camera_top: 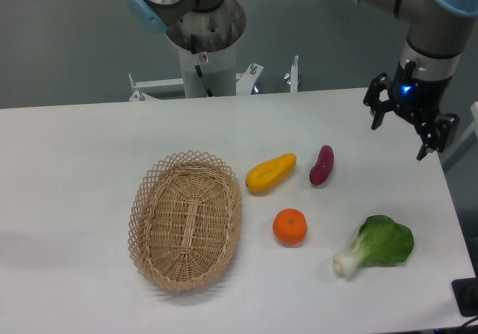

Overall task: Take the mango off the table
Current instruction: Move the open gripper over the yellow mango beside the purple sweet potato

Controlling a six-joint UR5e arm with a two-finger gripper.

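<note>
The mango is yellow-orange and elongated. It lies on the white table near the middle, just right of the basket, its tapered end pointing up and right. My gripper hangs over the far right of the table, well to the right of the mango and above it. Its two black fingers are spread apart and hold nothing.
An empty oval wicker basket sits left of the mango. A purple sweet potato lies right of the mango. A round orange sits below it. A green bok choy lies at the front right. The arm's base stands behind the table.
</note>
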